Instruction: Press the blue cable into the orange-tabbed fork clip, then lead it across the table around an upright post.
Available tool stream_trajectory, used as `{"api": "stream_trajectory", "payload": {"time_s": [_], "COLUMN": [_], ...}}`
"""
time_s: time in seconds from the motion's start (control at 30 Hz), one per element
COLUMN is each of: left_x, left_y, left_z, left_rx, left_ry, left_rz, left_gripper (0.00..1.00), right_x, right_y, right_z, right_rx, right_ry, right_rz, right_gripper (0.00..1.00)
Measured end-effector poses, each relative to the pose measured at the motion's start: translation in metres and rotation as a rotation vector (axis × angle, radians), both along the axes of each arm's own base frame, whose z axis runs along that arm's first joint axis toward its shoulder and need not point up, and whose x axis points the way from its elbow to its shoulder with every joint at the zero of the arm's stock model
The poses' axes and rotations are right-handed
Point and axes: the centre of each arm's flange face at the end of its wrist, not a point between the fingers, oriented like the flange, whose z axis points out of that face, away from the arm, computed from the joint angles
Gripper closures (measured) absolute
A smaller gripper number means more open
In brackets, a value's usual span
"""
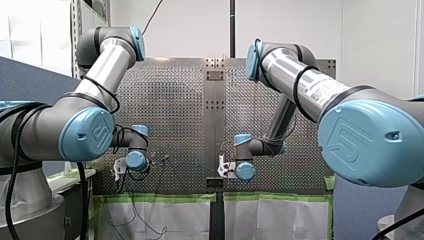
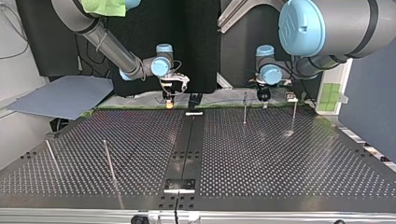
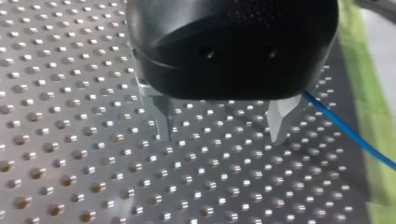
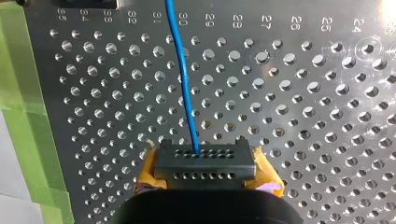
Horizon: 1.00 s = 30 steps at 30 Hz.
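Jaws, our left gripper (image 3: 223,135): metal fingers spread apart with nothing between them, hanging just above the perforated table (image 3: 70,154). The blue cable (image 3: 345,127) passes close beside one finger and runs off towards the green tape (image 3: 369,93) at the table's edge; we cannot tell whether it touches the finger.

Jaws, our right gripper (image 4: 203,156): yellow pads, clenched on the end of the blue cable (image 4: 186,88). From there the cable stretches straight ahead over the table.

Writing, right wrist view: a row of printed numbers (image 4: 224,19) along the far edge, of which 24 to 31 read clearly. The rest are less sure.

Markings, front view: an embossed emblem on each big blue joint cap (image 1: 95,134). The print on our right arm's silver tube (image 1: 317,90) is too small to read.

Posts, top view, left to right: outer left post (image 2: 50,154), leaning; inner left post (image 2: 109,161); inner right post (image 2: 244,108), near our left gripper (image 2: 264,97); outer right post (image 2: 294,114). We cannot trace the cable in this view.
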Motion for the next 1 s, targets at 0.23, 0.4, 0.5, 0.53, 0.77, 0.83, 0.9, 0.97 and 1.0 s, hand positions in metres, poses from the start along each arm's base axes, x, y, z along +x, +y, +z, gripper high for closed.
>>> {"api": "stream_trajectory", "payload": {"time_s": [0.23, 0.4, 0.5, 0.53, 0.77, 0.83, 0.9, 0.97, 1.0], "left_x": [-0.026, -0.04, -0.046, -0.048, -0.065, -0.071, -0.079, -0.089, -0.093], "left_y": [-0.004, -0.008, -0.012, -0.013, -0.02, -0.022, -0.023, -0.024, -0.024], "left_z": [-0.011, -0.004, 0.004, 0.006, 0.03, 0.034, 0.035, 0.033, 0.032], "left_rx": [0.012, -0.018, -0.045, -0.053, -0.077, -0.075, -0.073, -0.07, -0.067], "left_ry": [0.096, 0.087, 0.064, 0.056, -0.005, -0.009, -0.002, 0.012, 0.021], "left_rz": [-0.05, -0.089, -0.11, -0.117, -0.165, -0.174, -0.18, -0.184, -0.187], "left_gripper": [0.0, 0.0, 0.0, 0.0, 0.0, 0.0, 0.0, 0.0, 0.0], "right_x": [0.0, 0.0, 0.0, 0.001, 0.001, 0.001, 0.001, 0.001, 0.001], "right_y": [0.0, 0.001, 0.001, 0.001, 0.004, 0.004, 0.004, 0.004, 0.004], "right_z": [0.0, 0.0, 0.0, 0.0, -0.001, -0.001, -0.001, -0.001, -0.001], "right_rx": [0.003, 0.003, 0.004, 0.004, 0.012, 0.013, 0.013, 0.013, 0.013], "right_ry": [0.003, 0.003, 0.004, 0.003, 0.009, 0.01, 0.01, 0.01, 0.01], "right_rz": [0.0, 0.0, 0.001, 0.002, 0.005, 0.005, 0.005, 0.005, 0.005], "right_gripper": [1.0, 1.0, 1.0, 1.0, 1.0, 1.0, 1.0, 1.0, 1.0]}}
